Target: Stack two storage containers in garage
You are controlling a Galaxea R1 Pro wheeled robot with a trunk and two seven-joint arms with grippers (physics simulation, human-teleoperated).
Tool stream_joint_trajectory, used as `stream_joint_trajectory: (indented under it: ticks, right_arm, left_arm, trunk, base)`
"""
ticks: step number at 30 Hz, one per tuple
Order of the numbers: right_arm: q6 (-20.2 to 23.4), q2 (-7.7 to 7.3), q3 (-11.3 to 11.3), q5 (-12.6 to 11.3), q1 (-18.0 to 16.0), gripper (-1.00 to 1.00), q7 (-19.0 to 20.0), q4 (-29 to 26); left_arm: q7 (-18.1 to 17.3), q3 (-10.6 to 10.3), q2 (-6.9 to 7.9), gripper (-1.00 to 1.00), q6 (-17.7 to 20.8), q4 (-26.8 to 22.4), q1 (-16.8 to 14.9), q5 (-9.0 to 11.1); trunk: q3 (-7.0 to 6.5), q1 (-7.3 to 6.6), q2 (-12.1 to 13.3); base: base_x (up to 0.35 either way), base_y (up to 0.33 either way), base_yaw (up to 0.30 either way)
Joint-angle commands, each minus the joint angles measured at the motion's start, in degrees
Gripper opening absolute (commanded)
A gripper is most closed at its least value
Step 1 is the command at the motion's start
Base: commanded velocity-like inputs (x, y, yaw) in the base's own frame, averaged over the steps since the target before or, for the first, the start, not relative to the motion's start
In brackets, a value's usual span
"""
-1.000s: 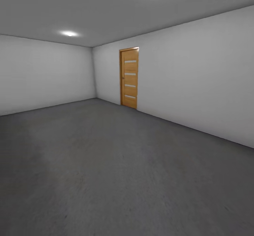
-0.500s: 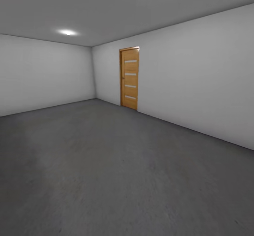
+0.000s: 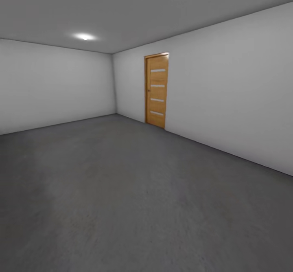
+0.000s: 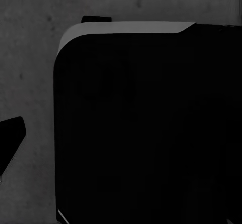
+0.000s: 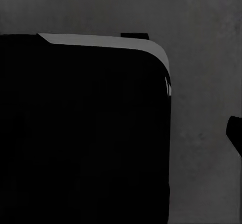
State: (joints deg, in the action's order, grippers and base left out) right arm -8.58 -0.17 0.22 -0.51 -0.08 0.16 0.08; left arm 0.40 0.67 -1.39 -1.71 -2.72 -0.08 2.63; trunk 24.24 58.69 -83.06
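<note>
A bare garage is seen: mottled concrete floor point(image 3: 122, 190), white walls, a wooden door point(image 3: 157, 89) at one o'clock; the grippers' opening cannot be told; a black body point(image 4: 146, 128) is seen over the floor.

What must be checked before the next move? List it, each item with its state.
1. In the garage, on the dark grey mottled concrete floor: ok.
2. Red-orange storage containers in sight: not ok.
3. Ground ahead free for driving: ok.
4. Closed orange-brown wooden door in the plain white wall: ok, well ahead.
5. Gripper states: cannot tell; both wrist views show a dark rounded body above concrete.
</note>
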Motion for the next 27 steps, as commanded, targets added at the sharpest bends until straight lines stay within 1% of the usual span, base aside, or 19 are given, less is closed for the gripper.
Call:
stream_joint_trajectory:
  ticks: [1,27]
  right_arm:
    - [-0.2,-0.01,0.0,0.0,0.0,1.00,0.0,0.0]
    - [-0.2,-0.09,0.4,0.1,0.0,1.00,0.0,0.0]
  left_arm:
    - [0.0,0.0,-0.01,1.00,-0.1,0.0,0.0,0.3]
    - [0.0,0.0,-0.02,1.00,-0.1,0.0,0.0,0.3]
  trunk:
    - [0.05,0.03,0.0]
    - [0.05,0.03,0.0]
  base:
    - [0.322,0.000,0.019]
    - [0.322,0.000,0.002]
